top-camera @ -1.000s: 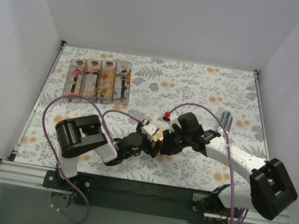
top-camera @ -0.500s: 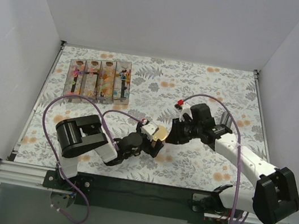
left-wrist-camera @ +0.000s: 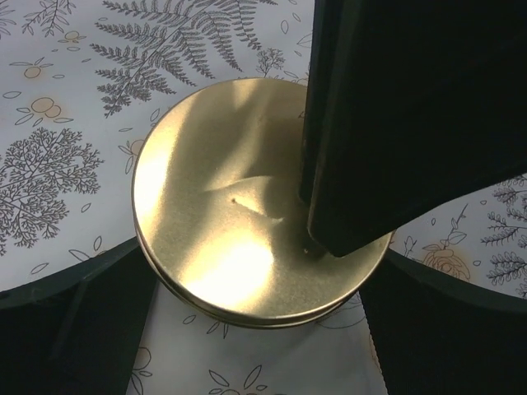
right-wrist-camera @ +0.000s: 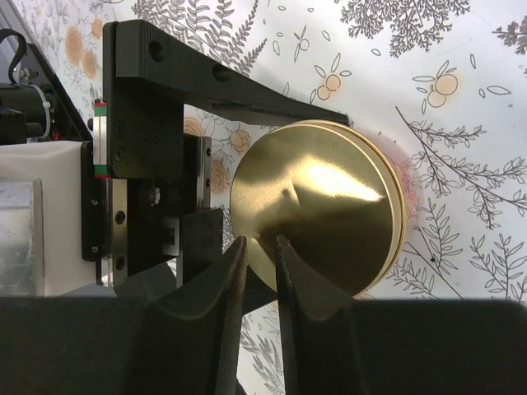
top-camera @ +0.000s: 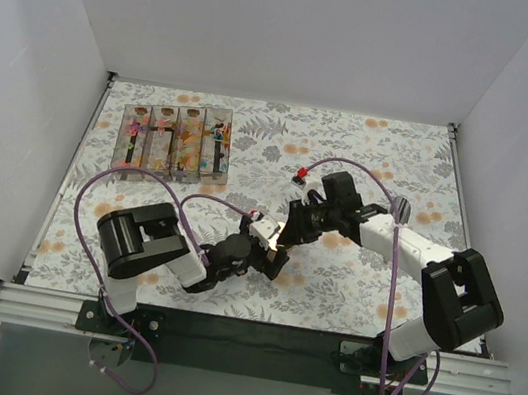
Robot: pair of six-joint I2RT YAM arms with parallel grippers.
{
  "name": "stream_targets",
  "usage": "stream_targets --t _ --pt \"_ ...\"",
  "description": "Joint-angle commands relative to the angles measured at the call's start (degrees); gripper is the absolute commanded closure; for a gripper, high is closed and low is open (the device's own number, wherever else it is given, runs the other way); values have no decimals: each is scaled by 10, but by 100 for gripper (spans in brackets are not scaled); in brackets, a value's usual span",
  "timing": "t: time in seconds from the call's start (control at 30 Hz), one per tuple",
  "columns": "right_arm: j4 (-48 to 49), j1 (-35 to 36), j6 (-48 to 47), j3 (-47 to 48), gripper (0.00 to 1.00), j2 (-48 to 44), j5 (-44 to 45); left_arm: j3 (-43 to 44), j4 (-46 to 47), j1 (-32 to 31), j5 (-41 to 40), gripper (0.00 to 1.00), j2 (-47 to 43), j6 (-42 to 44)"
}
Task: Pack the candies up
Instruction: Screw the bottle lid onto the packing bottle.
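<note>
— Well, what has the left gripper point(top-camera: 272, 248) got?
— It is wide open around the gold tin point(left-wrist-camera: 230, 222), with a finger point(left-wrist-camera: 74, 321) at each side of the rim.
— And the right gripper point(right-wrist-camera: 259, 245)?
— It is just beyond the tin and all but closed, with only a thin slit between its fingers. The tips rest on the tin's top, gripping nothing I can make out.
— The candies point(top-camera: 218, 135)?
— Well beyond the tin, far left, inside four clear boxes point(top-camera: 159, 145) set side by side.

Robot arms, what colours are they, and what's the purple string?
The left arm and right arm have white links and chunky black joints. Purple cables loop along both. The fingers are flat and black.
</note>
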Motion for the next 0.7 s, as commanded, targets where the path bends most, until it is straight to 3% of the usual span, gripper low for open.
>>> stream_targets --t 0.0,0.23,0.4,0.63,0.67 --pt "-2 1 -13 -42 72 15 17 -39 -113 2 14 4 1 -14" --pt "-1 1 -21 -77 72 36 32 -64 -123 2 12 3 -51 -24" --pt "-4 0 -22 -54 71 4 39 -62 -217 2 10 3 -145 -60" --pt "-53 -28 -13 36 35 -84 137 3 -451 2 -57 3 -329 -150" --pt "-61 -35 -12 44 29 -108 154 18 -520 2 -71 3 -349 -161"
